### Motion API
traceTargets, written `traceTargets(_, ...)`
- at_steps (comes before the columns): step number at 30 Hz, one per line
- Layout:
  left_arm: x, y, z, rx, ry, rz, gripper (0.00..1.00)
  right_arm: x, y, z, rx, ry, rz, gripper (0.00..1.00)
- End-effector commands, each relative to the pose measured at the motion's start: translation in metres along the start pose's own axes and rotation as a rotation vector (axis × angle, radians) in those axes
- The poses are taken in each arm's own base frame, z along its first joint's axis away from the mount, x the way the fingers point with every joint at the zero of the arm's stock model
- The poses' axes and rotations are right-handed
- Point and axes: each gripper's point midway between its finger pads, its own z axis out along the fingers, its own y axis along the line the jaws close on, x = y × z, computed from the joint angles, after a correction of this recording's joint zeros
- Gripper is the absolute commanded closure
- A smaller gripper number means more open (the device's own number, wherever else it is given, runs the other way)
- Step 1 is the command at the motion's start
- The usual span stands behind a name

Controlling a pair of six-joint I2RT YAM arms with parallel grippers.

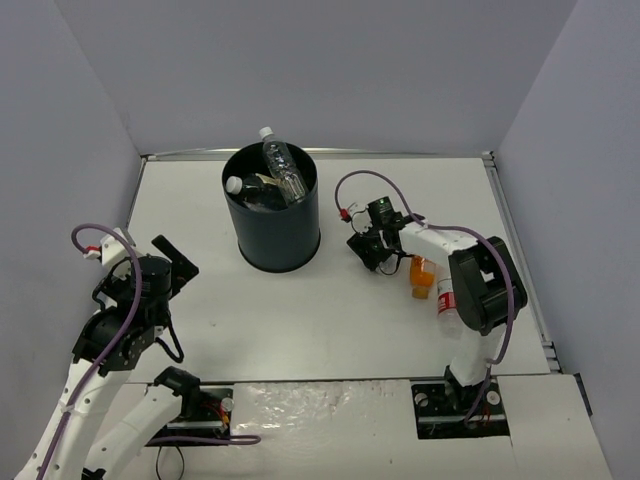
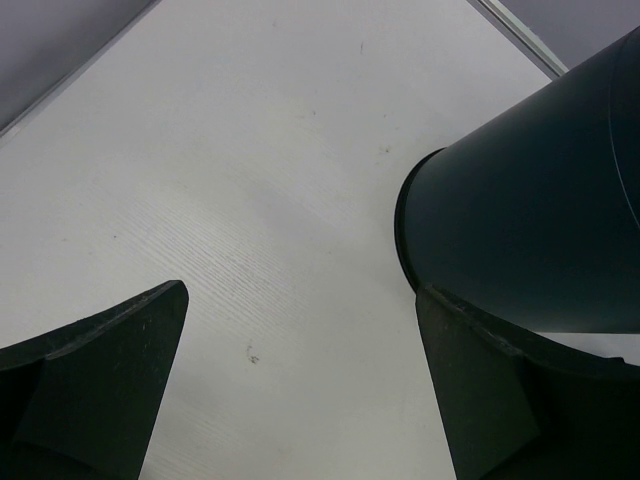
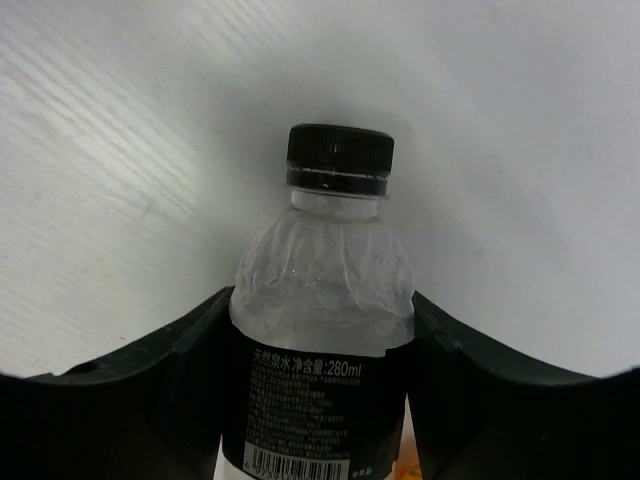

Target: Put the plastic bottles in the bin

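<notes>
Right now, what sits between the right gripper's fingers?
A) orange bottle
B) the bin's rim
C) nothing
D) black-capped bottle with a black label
D: the right wrist view shows the black-capped bottle with the right gripper closing against both its sides.

Bright, even light; soft shadows; slight corner darkening.

A white, faintly grained counter (image 1: 200, 210) sits enclosed by plain pale grey walls (image 1: 330, 70), with a thin metal strip (image 1: 400, 154) edging its far side.
</notes>
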Motion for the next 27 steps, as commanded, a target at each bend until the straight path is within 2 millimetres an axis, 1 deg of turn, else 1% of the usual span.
traceTargets(1,-0.009,0.0,0.002,-0.025,-0.029,-0.017,0.03,-0.09,-0.007,-0.078,0.209,-0.231,0.003,0.66)
traceTargets(2,-0.009,0.0,0.001,-0.025,-0.029,-0.017,0.03,-0.104,-0.009,-0.096,0.249,-0.276,0.018,0.67)
traceTargets(3,-0.009,0.001,0.001,-0.026,-0.03,-0.021,0.03,-0.125,-0.011,-0.124,0.285,-0.356,0.044,0.69)
traceTargets(4,-0.008,0.001,0.001,-0.027,-0.032,-0.025,0.03,-0.145,-0.013,-0.157,0.317,-0.445,0.075,0.72)
traceTargets(5,-0.009,0.001,0.0,-0.025,-0.035,-0.029,0.03,-0.162,-0.013,-0.186,0.322,-0.527,0.103,0.72)
traceTargets(7,-0.01,0.003,0.0,-0.026,-0.041,-0.034,0.03,-0.187,-0.01,-0.234,0.313,-0.67,0.146,0.74)
traceTargets(10,-0.011,0.004,0.0,-0.03,-0.049,-0.038,0.03,-0.22,0.005,-0.284,0.209,-0.859,0.216,0.74)
traceTargets(11,-0.011,0.004,0.0,-0.031,-0.05,-0.039,0.03,-0.234,0.014,-0.299,0.15,-0.926,0.216,0.74)
traceTargets(13,-0.011,0.005,-0.001,-0.032,-0.05,-0.039,0.03,-0.266,0.041,-0.332,0.0,-1.067,0.17,0.73)
traceTargets(15,-0.011,0.004,-0.001,-0.028,-0.049,-0.041,0.03,-0.286,0.059,-0.339,-0.055,-1.113,0.147,0.72)
traceTargets(17,-0.011,0.004,-0.002,-0.024,-0.047,-0.044,0.03,-0.315,0.087,-0.331,-0.101,-1.116,0.108,0.7)
traceTargets(18,-0.011,0.004,-0.002,-0.022,-0.045,-0.042,0.03,-0.321,0.093,-0.326,-0.106,-1.111,0.102,0.64)
traceTargets(20,-0.01,0.002,-0.002,-0.014,-0.038,-0.041,0.03,-0.337,0.11,-0.299,-0.114,-1.076,0.098,0.61)
traceTargets(22,-0.008,-0.001,-0.003,0.002,-0.027,-0.037,0.03,-0.349,0.116,-0.277,-0.106,-1.052,0.106,0.61)
traceTargets(23,-0.007,-0.002,-0.002,0.005,-0.024,-0.035,0.03,-0.354,0.116,-0.279,-0.103,-1.06,0.11,0.6)
traceTargets(24,-0.007,-0.003,-0.002,0.009,-0.021,-0.034,0.03,-0.359,0.12,-0.267,-0.104,-1.046,0.108,0.59)
traceTargets(25,-0.007,-0.004,-0.002,0.011,-0.02,-0.03,0.03,-0.364,0.125,-0.246,-0.099,-1.012,0.104,0.56)
traceTargets(26,-0.007,-0.004,-0.002,0.012,-0.019,-0.027,0.03,-0.366,0.127,-0.234,-0.087,-0.989,0.104,0.52)
traceTargets(27,-0.007,-0.004,-0.002,0.01,-0.017,-0.024,0.03,-0.366,0.131,-0.227,-0.077,-0.971,0.097,0.47)
